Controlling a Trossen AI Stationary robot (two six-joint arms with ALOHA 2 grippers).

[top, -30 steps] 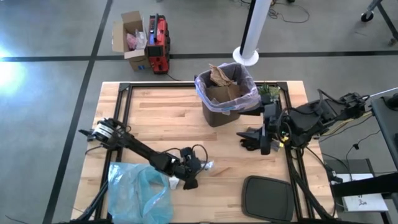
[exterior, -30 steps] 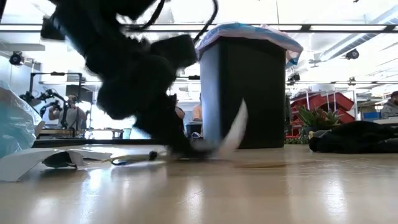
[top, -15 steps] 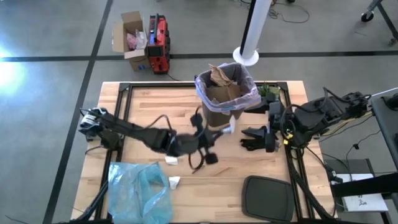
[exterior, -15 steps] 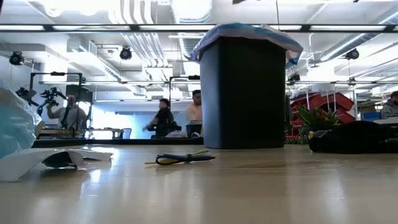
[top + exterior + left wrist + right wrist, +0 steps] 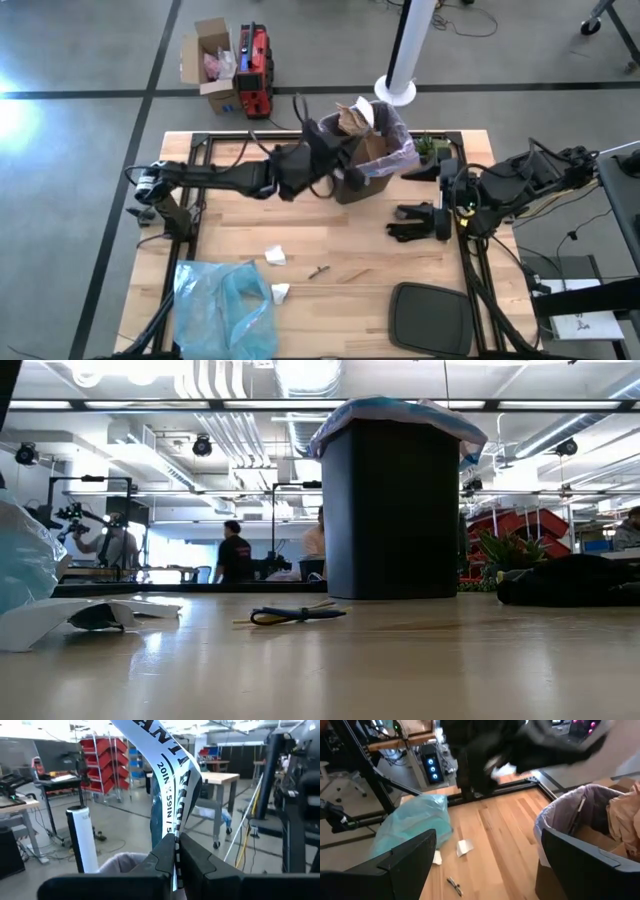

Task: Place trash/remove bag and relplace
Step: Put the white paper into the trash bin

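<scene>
The black bin (image 5: 350,185) stands at the table's far middle, lined with the lavender bag (image 5: 398,152), whose rim folds over the top. Brown cardboard (image 5: 355,125) sticks out of it. The bin also shows in the low view (image 5: 395,500) and the right wrist view (image 5: 555,870). My left gripper (image 5: 352,128) hovers over the bin's rim, shut on a white printed wrapper strip (image 5: 172,785). My right gripper (image 5: 397,222) is open and waits right of the bin. Two white scraps (image 5: 275,256) and a small dark tie (image 5: 318,271) lie on the table. My left gripper (image 5: 176,851) pinches the wrapper strip by its lower end (image 5: 176,837) between the two fingers. The arm reaches in from the table's left. The strip is lifted clear over the bin and curves up and away beyond the fingertips.
A crumpled light-blue plastic bag (image 5: 225,310) lies at the near left corner, also in the right wrist view (image 5: 415,822). A black lid (image 5: 430,318) lies near the right near edge. A black frame (image 5: 200,150) borders the tabletop. People move in the room behind (image 5: 235,555).
My left gripper has risen from the table beside the light-blue bag and swung toward the far edge, carrying the white wrapper strip up over the bin. The tie and white scraps have stayed on the table.
</scene>
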